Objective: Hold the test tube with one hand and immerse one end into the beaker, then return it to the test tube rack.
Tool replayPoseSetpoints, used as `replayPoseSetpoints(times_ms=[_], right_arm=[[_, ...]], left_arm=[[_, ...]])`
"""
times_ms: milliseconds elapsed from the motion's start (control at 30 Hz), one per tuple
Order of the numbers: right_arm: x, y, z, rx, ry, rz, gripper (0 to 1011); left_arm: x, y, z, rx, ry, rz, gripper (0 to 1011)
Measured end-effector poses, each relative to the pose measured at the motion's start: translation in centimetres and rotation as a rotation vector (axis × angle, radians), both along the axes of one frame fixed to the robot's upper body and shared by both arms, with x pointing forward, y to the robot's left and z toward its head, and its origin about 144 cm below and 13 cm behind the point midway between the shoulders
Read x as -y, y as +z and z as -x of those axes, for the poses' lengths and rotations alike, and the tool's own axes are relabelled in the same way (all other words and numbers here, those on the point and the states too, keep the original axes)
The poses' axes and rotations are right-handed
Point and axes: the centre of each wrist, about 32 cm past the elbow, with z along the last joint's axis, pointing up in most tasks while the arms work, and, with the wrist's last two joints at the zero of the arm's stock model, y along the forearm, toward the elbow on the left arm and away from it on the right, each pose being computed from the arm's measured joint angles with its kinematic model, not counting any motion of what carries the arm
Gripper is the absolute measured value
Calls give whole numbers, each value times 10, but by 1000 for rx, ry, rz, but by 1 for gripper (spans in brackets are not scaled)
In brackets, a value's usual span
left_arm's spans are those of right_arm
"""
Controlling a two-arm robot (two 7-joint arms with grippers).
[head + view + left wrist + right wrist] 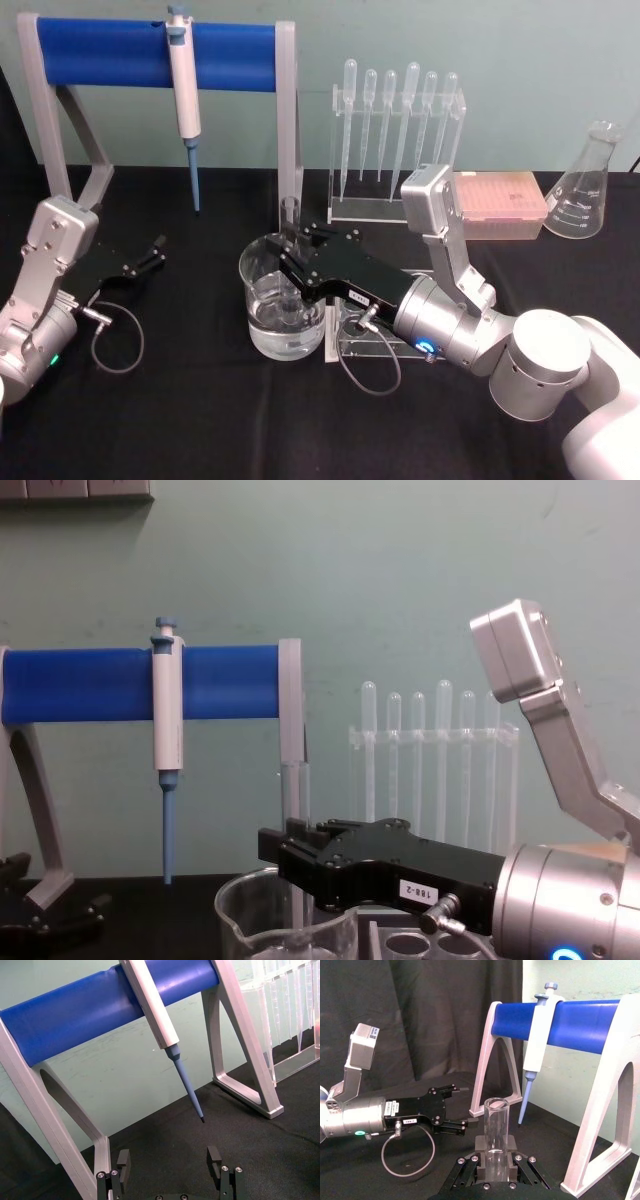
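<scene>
R gripper clamped on test tube, lower end judged dipped in beaker beneath. Return to rack outstanding. L gripper parked, wide.

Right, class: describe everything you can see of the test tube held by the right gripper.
The test tube is clear glass, a straight cylinder with an open plain rim on top, its upper part looking empty. It stands upright, clamped partway along by the right gripper, which is shut on it. Its lower part goes down inside the beaker, which holds clear liquid; the bottom end is hard to make out there.
</scene>
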Motion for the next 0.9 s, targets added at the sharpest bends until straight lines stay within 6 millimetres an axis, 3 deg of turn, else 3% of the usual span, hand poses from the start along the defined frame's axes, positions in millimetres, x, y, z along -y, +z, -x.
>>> replayPoseSetpoints(times_ms=[900], right_arm=[[0, 0, 0, 0, 0, 0, 224]], left_arm=[[0, 0, 0, 0, 0, 0, 1000]])
